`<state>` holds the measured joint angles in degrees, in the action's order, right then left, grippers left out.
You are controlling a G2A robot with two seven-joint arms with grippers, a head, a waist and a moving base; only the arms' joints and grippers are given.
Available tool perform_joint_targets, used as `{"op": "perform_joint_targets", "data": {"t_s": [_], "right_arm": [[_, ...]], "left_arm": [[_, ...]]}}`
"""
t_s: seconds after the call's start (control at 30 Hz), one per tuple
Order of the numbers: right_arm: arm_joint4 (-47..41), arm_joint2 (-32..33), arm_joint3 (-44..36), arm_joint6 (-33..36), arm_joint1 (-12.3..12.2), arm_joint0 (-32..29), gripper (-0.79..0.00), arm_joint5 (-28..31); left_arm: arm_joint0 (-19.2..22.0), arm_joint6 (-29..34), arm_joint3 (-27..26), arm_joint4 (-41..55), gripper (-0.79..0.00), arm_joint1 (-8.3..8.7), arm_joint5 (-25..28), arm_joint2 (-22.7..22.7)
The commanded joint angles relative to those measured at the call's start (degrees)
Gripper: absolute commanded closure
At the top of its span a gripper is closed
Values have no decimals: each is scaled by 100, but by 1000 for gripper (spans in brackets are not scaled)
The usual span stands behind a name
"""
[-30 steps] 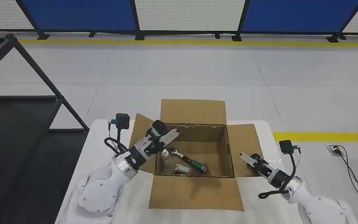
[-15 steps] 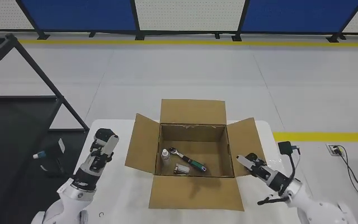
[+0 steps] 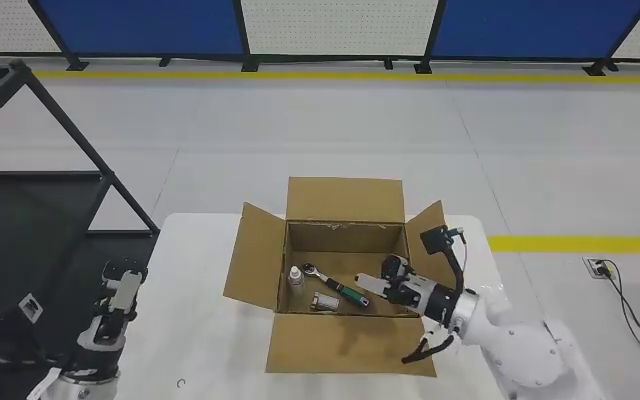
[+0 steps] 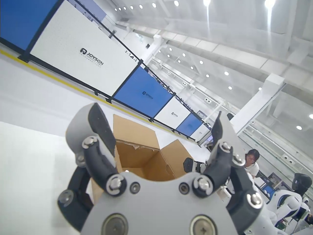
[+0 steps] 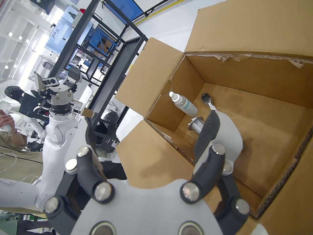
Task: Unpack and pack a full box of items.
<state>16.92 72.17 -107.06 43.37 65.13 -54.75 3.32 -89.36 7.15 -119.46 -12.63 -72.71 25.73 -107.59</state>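
An open cardboard box (image 3: 345, 200) (image 4: 137, 133) (image 5: 244, 20) is set in the middle of the white desk (image 3: 200, 330) (image 4: 29, 152), toward its rear edge, with all four flaps folded outward. Three things are seen on the box floor. A small white bottle (image 3: 296, 276) (image 5: 184, 103) is placed by the left wall. A ratchet (image 3: 337, 285) (image 5: 207, 100) with a green handle is laid slantwise across the middle. A short metal socket (image 3: 324, 301) (image 5: 195, 124) is laid near the front wall, just beside the ratchet.

The right claw (image 3: 368, 285) (image 5: 149, 133) is held above the box's right half, near the end of the ratchet handle, with its fingers spread apart and nothing gripped. The left claw (image 3: 122, 275) (image 4: 159, 123) (image 5: 46, 81) is held by the desk's left edge, well apart from the box, pointed upward, with its fingers likewise spread and nothing between them.
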Motion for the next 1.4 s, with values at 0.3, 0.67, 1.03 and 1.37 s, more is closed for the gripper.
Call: {"op": "perform_joint_targets", "data": {"t_s": [0.3,0.67,1.03,1.37], "right_arm": [[90,-519,305,-180,96,521,-785,-186],[891,-1184,559,140,166,1135,-785,428],[2109,-2999,2739,866,686,3249,-785,1457],[2217,-3675,3887,756,1076,3843,-785,1214]], "left_arm": [[-72,-26,-12,30,-785,-1,35,-40],[65,-85,-81,316,-785,-2,-204,-29],[-201,-413,-132,1390,-785,-20,-449,-716],[-312,-358,-186,1631,-785,-27,-507,-831]]}}
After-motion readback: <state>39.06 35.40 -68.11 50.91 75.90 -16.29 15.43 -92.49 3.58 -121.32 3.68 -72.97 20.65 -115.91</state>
